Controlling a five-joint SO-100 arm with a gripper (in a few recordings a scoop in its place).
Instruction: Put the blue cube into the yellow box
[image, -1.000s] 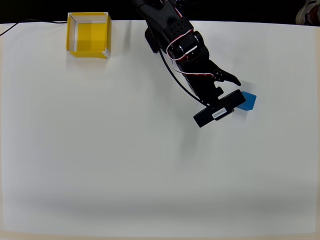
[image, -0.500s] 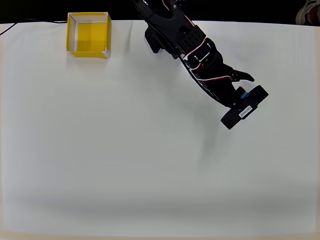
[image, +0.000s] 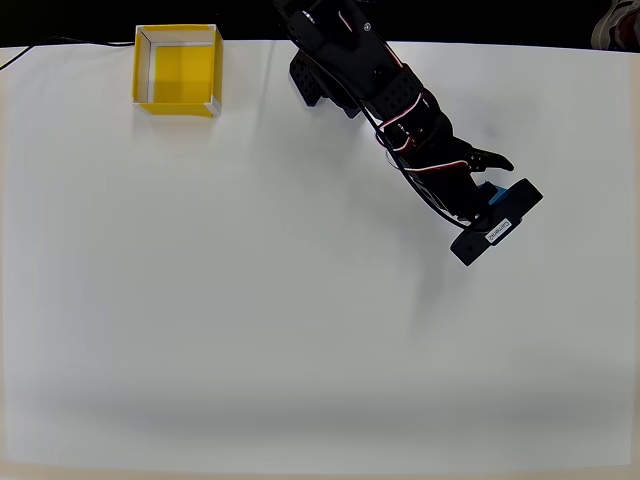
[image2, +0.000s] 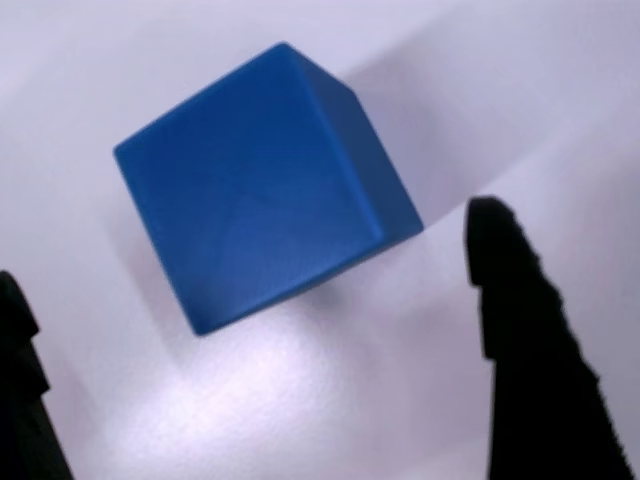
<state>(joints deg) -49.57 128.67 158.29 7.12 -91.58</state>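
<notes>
White desk (image: 250, 330) spreads flat and bare under your arm, with a dark strip of room along its far edge. Your fingers (image2: 500, 300) are spread wide, touching nothing. In the wrist view the blue cube (image2: 262, 185) sits on the desk between them. From overhead, the cube (image: 492, 195) peeks out beside the gripper (image: 490, 180). The yellow box (image: 177, 69) stands well apart, far left of the fingers.
</notes>
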